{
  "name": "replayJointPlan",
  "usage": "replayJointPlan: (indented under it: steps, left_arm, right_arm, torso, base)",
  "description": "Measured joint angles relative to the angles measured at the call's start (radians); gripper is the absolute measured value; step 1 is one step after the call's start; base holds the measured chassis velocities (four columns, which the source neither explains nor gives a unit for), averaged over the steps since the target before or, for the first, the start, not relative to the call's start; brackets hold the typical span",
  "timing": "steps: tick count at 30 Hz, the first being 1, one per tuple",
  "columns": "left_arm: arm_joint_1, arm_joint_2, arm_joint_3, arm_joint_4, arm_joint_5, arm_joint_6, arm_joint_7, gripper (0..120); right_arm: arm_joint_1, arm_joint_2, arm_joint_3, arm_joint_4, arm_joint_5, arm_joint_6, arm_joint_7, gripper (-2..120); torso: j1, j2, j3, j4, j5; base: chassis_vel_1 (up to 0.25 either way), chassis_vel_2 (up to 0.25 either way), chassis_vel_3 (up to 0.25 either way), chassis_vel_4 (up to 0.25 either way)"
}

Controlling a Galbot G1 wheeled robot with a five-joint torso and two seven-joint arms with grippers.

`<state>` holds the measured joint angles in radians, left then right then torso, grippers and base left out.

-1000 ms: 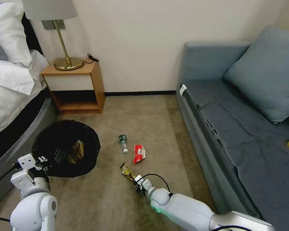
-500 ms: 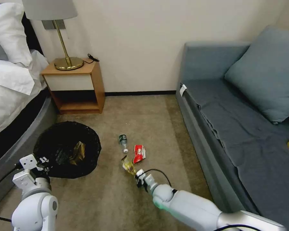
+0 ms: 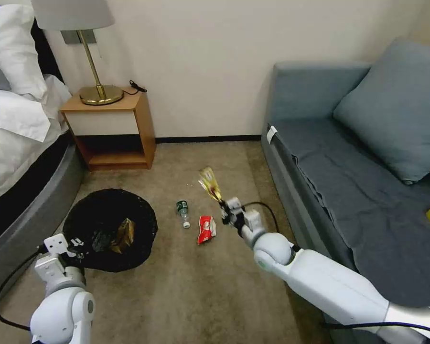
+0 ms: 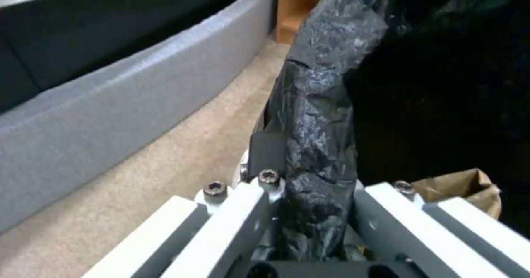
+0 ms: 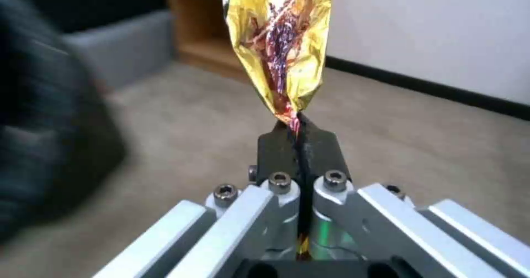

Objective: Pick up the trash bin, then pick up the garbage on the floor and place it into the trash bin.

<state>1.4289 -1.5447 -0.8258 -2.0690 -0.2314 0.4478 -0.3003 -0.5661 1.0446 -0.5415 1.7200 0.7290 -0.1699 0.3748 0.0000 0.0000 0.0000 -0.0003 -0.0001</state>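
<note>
On the beige carpet of a bedroom, between bed and grey sofa, the right claw [image 3: 226, 209] pinches the lower end of a crinkled yellow foil snack wrapper [image 3: 209, 183], held upright in the air. The round trash bin lined with a black plastic bag [image 3: 111, 229] lies to its left, rim gripped by the left claw [image 3: 74, 244]. A small clear bottle with a green label [image 3: 183, 212] and a red snack wrapper [image 3: 206, 229] lie on the floor between them.

My right gripper [image 3: 223, 206] is up in the air, arm stretched out, fingers pinched tight together. My left gripper [image 3: 76, 244] is about as high, fingers squeezed tight too.
</note>
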Motion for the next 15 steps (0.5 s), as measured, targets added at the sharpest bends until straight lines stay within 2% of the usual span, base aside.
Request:
replayJointPlan:
  steps: [3,4,8,12,15]
  left_arm:
    - [0.004,-0.008,0.008,-0.004,0.001,0.0,0.002,2]
    - [0.004,-0.008,0.008,-0.004,0.001,0.0,0.002,2]
    - [0.009,-0.025,0.009,-0.015,0.002,0.004,0.002,2]
    - [0.014,-0.036,0.008,-0.023,0.002,0.004,0.002,2]
    - [0.013,-0.042,0.006,-0.029,0.0,0.009,0.002,2]
  right_arm:
    - [0.004,0.098,-0.05,0.015,0.012,-0.024,0.03,0]
    - [0.004,0.098,-0.05,0.015,0.012,-0.024,0.03,0]
    - [0.016,0.242,-0.149,-0.011,0.035,-0.049,0.083,0]
    - [0.015,0.299,-0.218,-0.06,0.019,-0.058,0.116,0]
    - [0.005,0.315,-0.249,-0.082,-0.008,-0.061,0.136,0]
  torso:
    - [0.0,0.0,0.0,0.0002,-0.0001]
    - [0.0,0.0,0.0,0.0002,-0.0001]
    - [0.0,0.0,0.0,0.0007,-0.0001]
    - [0.0,0.0,0.0,0.0005,-0.0001]
    - [0.0,0.0,0.0,0.0005,-0.0002]
  base:
    - [0.0,0.0,0.0,0.0]
    - [0.0,0.0,0.0,0.0]
    - [0.0,0.0,0.0,0.0]
    - [0.0,0.0,0.0,0.0]
    - [0.0,0.0,0.0,0.0]
